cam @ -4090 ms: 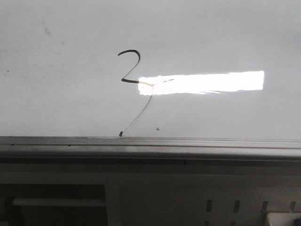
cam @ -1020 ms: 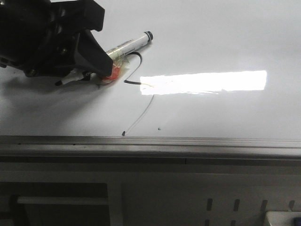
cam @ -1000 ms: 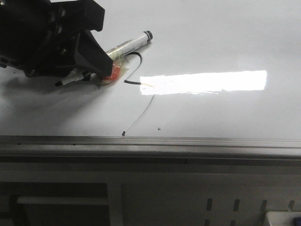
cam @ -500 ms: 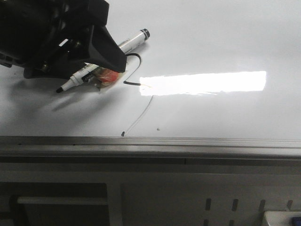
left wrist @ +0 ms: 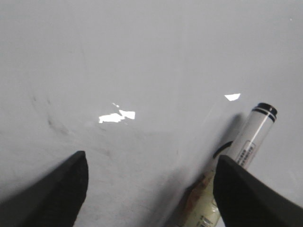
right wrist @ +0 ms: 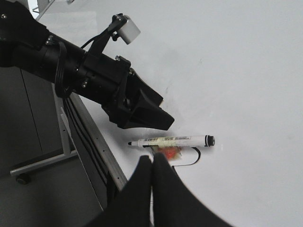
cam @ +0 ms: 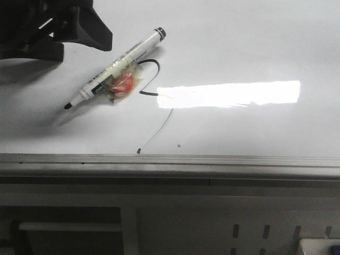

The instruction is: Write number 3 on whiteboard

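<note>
The whiteboard (cam: 244,42) lies flat and fills the upper part of the front view. The number 3 (cam: 155,68) is a thin black stroke with its tail (cam: 159,129) ending in a dot near the rail. A white marker (cam: 114,68) with red tape lies on the board across the hook of the 3, its tip pointing to the left. My left gripper (cam: 79,40) is open and empty, above and left of the marker. In the left wrist view the marker (left wrist: 248,139) lies beside one finger (left wrist: 239,194). My right gripper (right wrist: 152,163) is shut, away from the marker (right wrist: 173,140) and out of the front view.
The silver edge rail (cam: 212,159) runs along the board's near side. A bright rectangular glare (cam: 228,94) lies right of the 3. A small speck (cam: 179,144) sits near the tail. The left arm (right wrist: 85,71) reaches over the board's edge. A wheeled stand leg (right wrist: 28,170) is beside it.
My left gripper has opened and let go of the marker, then pulled back to the far left. The marker now lies free on the board.
</note>
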{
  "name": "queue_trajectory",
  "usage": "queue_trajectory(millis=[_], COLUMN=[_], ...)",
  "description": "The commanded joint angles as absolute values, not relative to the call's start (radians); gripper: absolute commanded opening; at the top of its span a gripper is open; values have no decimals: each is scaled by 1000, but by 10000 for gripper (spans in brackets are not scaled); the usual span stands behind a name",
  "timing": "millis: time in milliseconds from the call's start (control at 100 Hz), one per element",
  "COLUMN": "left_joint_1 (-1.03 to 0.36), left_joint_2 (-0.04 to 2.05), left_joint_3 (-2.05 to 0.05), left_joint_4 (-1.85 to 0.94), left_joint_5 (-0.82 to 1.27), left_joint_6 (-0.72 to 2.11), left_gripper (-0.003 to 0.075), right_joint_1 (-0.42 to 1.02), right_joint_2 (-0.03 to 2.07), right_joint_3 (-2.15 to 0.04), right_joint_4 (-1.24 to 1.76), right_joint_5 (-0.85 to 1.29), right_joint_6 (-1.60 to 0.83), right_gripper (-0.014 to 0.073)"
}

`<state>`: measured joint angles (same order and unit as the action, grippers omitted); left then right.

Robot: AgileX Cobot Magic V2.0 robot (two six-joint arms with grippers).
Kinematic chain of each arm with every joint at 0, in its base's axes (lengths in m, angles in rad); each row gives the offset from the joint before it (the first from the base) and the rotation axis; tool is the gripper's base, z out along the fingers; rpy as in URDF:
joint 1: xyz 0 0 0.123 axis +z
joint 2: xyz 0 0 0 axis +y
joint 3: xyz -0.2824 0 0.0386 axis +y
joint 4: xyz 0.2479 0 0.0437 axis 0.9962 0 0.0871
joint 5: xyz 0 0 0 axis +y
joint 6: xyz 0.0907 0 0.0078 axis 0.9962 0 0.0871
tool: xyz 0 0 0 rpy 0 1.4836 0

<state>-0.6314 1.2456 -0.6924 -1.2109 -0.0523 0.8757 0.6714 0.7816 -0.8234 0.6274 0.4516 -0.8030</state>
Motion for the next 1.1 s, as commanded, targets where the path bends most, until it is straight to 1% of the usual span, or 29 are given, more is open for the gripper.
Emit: queue_trajectory(millis=[0, 210, 260, 330, 400, 470, 590, 610, 620, 630, 660, 940, 1090], left_joint_1=[-612, -612, -612, -612, -610, -608, -608, -608, -608, -608, -608, -608, -608], left_joint_2=[1223, 1062, 1008, 925, 844, 765, 641, 622, 610, 604, 575, 355, 225], left_joint_3=[-703, -703, -703, -703, -703, -702, -688, -685, -678, -676, -663, -474, -370], left_joint_4=[-1212, -1210, -1209, -1202, -1172, -1159, -1159, -1159, -1159, -1159, -1159, -1156, -1157], left_joint_5=[-143, -137, -135, -135, -135, -135, -126, -121, -117, -115, -103, -40, -42], left_joint_6=[873, 873, 873, 880, 913, 972, 1064, 1073, 1079, 1079, 1089, 1112, 1112], left_gripper=[537, 531, 513, 463, 386, 288, 87, 64, 31, 31, -22, -20, -20], right_joint_1=[663, 663, 663, 663, 663, 662, 662, 662, 662, 662, 662, 662, 662], right_joint_2=[781, 753, 737, 711, 685, 655, 597, 589, 581, 577, 555, 334, 209], right_joint_3=[-847, -847, -847, -847, -844, -831, -774, -759, -747, -741, -716, -376, -245], right_joint_4=[650, 650, 650, 644, 623, 612, 612, 612, 612, 612, 612, 612, 616], right_joint_5=[379, 365, 363, 363, 363, 356, 321, 307, 302, 297, 267, -80, -151], right_joint_6=[-805, -805, -805, -805, -805, -805, -805, -805, -805, -805, -805, -805, -805], right_gripper=[-64, -64, -64, -64, -64, -64, -64, -64, -64, -64, -64, -64, -64])
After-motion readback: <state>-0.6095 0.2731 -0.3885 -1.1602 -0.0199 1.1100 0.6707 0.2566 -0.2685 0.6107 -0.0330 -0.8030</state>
